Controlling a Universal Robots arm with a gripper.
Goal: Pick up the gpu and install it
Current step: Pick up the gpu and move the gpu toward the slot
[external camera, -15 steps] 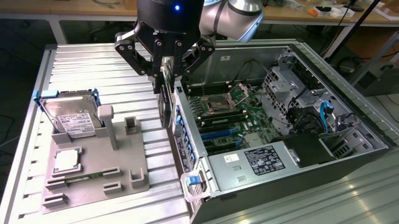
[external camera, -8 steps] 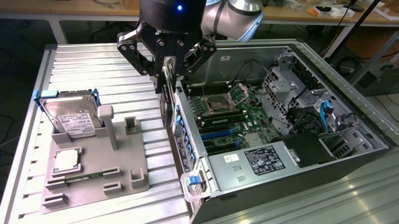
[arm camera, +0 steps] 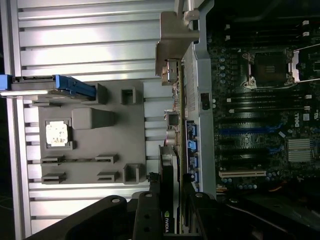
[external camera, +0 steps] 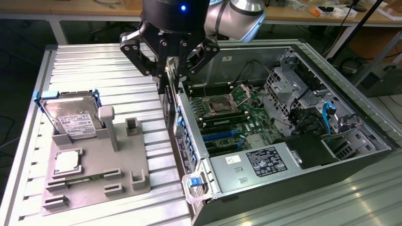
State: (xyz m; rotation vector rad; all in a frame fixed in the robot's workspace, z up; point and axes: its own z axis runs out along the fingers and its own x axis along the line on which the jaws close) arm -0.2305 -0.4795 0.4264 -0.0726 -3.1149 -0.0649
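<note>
Gripper [external camera: 169,74] held the gpu [external camera: 165,96], jaws narrow on it. Card hung edge-on at the PC case [external camera: 326,174] wall, well above the tabletop [external camera: 94,66]. Carry step, prob.; not seated. Needed squaring w/ motherboard [external camera: 236,117] slot.

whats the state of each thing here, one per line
gpu, held edge-on beside the case wall, not in a slot
gripper, shut on the gpu
computer case, side open, motherboard exposed
hard drive, standing in the grey fixture
cpu, lying flat in the fixture
</note>
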